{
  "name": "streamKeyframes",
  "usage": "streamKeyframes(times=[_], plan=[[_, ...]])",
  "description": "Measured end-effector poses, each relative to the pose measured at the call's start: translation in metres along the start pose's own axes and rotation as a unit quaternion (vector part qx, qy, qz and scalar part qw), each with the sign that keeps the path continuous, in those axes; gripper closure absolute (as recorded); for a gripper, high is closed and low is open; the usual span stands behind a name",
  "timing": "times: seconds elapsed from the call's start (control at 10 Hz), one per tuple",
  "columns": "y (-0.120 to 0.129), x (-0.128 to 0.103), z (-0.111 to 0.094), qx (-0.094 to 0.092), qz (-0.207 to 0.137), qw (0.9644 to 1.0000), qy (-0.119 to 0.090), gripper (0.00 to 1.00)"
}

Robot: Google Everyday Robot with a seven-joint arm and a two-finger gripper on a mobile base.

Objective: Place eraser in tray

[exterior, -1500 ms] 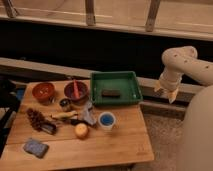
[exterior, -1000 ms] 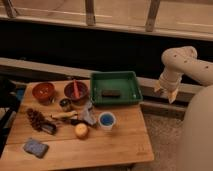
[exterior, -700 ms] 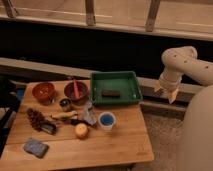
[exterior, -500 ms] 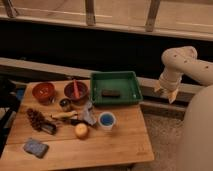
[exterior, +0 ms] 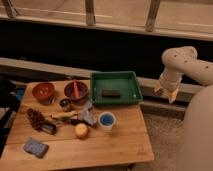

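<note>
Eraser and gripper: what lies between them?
In the camera view, only the green floor and rim of the tray lie between the eraser and the gripper, which hangs beside the table.

My claw (exterior: 165, 93) hangs off the right end of the counter (exterior: 120, 145). The robot's body (exterior: 200, 132), below the claw, is cut off by the right and bottom edges. Far to the claw's left, a dark shape (exterior: 5, 97) is cut off by the left edge and I cannot name it. The small clutter (exterior: 70, 117), down-left of the claw beside the blue cup (exterior: 106, 120), is too blurred to identify. In the tray (exterior: 116, 74), just left of the claw, the eraser (exterior: 111, 93) shows only as a dark bar.
</note>
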Motion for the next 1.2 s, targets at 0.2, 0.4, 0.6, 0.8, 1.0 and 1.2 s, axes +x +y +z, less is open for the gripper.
streamKeyframes(times=[0.2,0.4,0.6,0.8,1.0,1.2], plan=[[0.000,0.000,0.000,0.000,0.000,1.0000,0.000,0.35],[0.000,0.000,0.000,0.000,0.000,1.0000,0.000,0.35],[-0.005,0.001,0.001,-0.010,-0.004,0.9999,-0.011,0.35],[-0.015,-0.005,-0.002,-0.033,-0.011,0.9991,-0.023,0.35],[0.002,-0.002,-0.015,-0.069,-0.031,0.9965,-0.035,0.35],[0.031,0.009,-0.033,-0.104,-0.060,0.9913,-0.053,0.35]])
